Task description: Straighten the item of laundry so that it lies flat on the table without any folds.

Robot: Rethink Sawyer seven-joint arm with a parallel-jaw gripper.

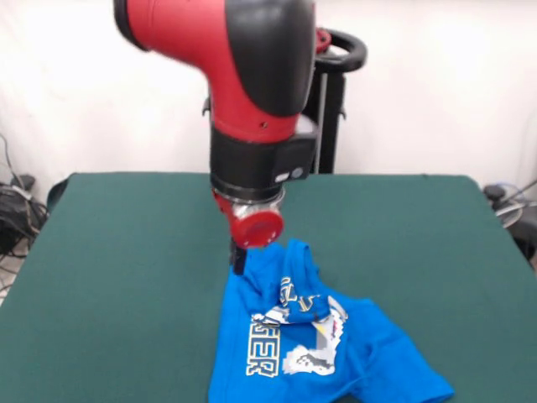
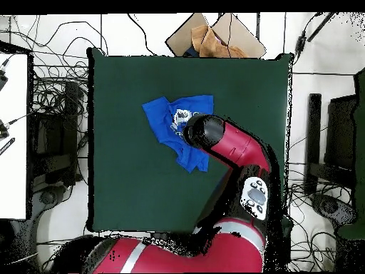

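Observation:
The item of laundry (image 1: pixel 336 361), a bright blue T-shirt with white print, lies crumpled on the green table (image 1: pixel 126 252) near the front edge. A bunched fold rises across its middle and hides part of the lettering. My gripper (image 1: pixel 238 259) hangs below the red wrist, right at the shirt's far left edge, and only a dark tip of it shows. In the overhead view the shirt (image 2: pixel 162 114) lies in the upper middle of the table (image 2: pixel 128 178). There the arm's red and black elbow (image 2: pixel 207 135) covers the shirt's right part and hides the gripper.
A cardboard box (image 2: pixel 214 36) sits just beyond the table's top edge in the overhead view. Cables (image 2: pixel 57 93) lie on the floor around the table. A white surface (image 2: pixel 13 135) stands to the left. A black stand (image 1: pixel 331 109) rises behind the arm.

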